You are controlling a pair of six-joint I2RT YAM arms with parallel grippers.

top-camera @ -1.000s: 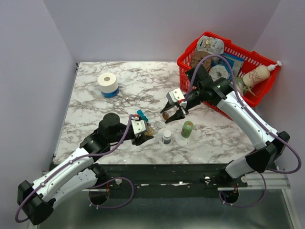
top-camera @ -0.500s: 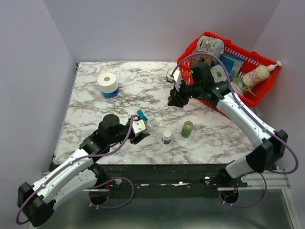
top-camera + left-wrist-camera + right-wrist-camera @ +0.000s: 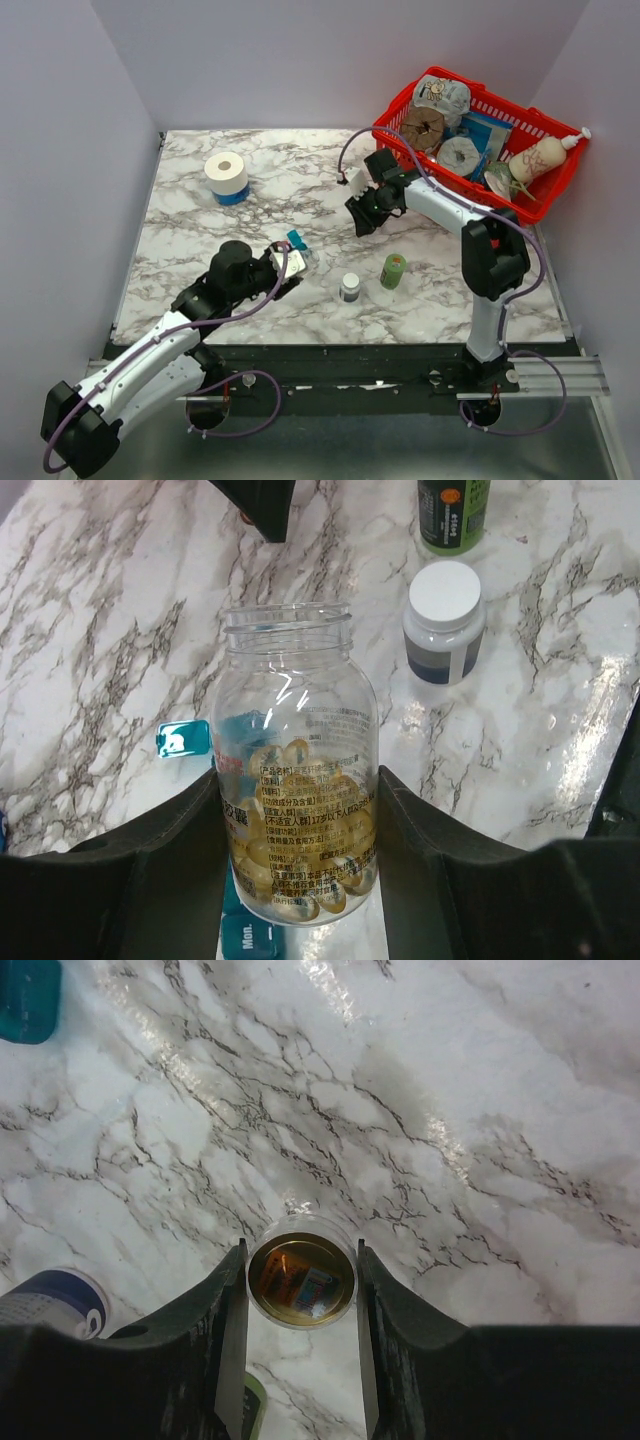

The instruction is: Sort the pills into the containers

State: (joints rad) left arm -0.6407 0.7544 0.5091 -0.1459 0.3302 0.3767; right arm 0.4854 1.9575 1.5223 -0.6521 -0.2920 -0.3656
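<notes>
My left gripper (image 3: 298, 780) is shut on the small clear bottle (image 3: 297, 730), which stands upright with its mouth open and uncapped. The yellowish-brown pills (image 3: 300, 855) fill its lower half. In the top view this gripper (image 3: 287, 262) is left of centre, over the blue pill-organiser strip (image 3: 296, 241). An open lid (image 3: 183, 740) and a "Mon." compartment (image 3: 245, 936) of the strip show behind the bottle. My right gripper (image 3: 300, 1252) is shut on the tan cap (image 3: 301, 1282), underside towards the camera, above the marble. In the top view it (image 3: 361, 217) is apart from the bottle.
A white bottle (image 3: 349, 287) and a green bottle (image 3: 393, 270) stand right of the held bottle, also in the left wrist view (image 3: 442, 620) (image 3: 452, 515). A tape roll (image 3: 226, 176) is at the back left. A red basket (image 3: 400, 110) of items is at the back right.
My right gripper has moved down and away from the bottle toward the far side, carrying the cap. My left gripper has drawn the bottle a little back to the left.
</notes>
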